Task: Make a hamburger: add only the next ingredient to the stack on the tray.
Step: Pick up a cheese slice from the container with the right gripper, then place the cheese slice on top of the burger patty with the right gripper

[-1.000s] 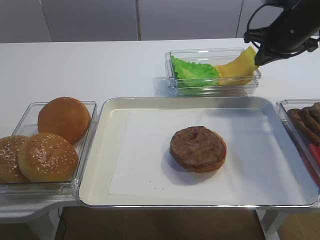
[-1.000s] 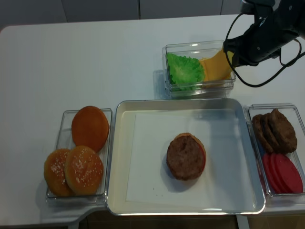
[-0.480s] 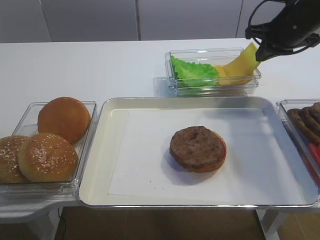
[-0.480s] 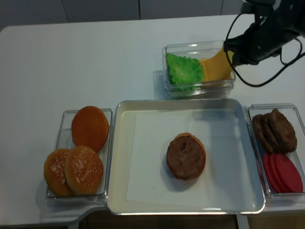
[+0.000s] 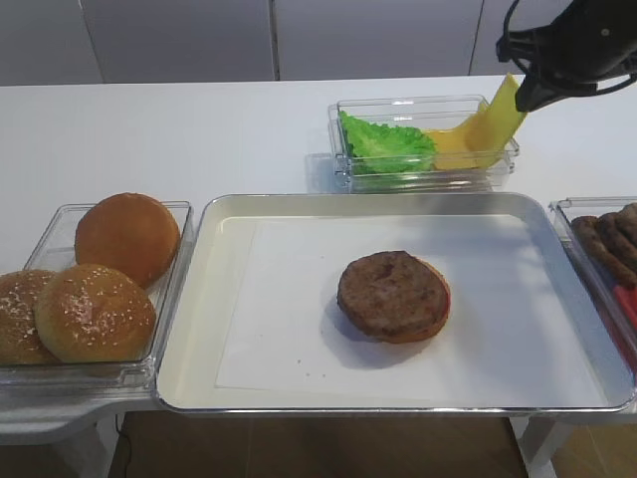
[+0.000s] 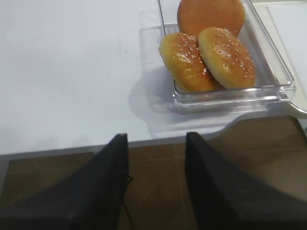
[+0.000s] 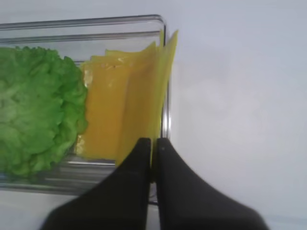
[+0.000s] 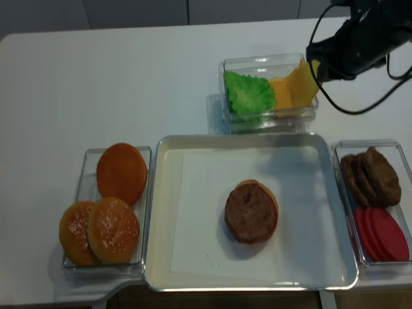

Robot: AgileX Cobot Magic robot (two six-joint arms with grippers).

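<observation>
The right pincer (image 7: pixel 152 146) was clamped tight on one edge of a cheese slice (image 7: pixel 144 96), tilted up over the clear bin (image 8: pixel 269 116), beside the lettuce (image 7: pixel 36 105).

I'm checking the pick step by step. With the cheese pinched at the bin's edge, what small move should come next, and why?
Probably lift a little higher. The right gripper is shut on one cheese slice by its edge, and the slice's lower end still hangs inside the bin beside the lettuce. It should clear the rim before crossing to the patty on the tray.
</observation>
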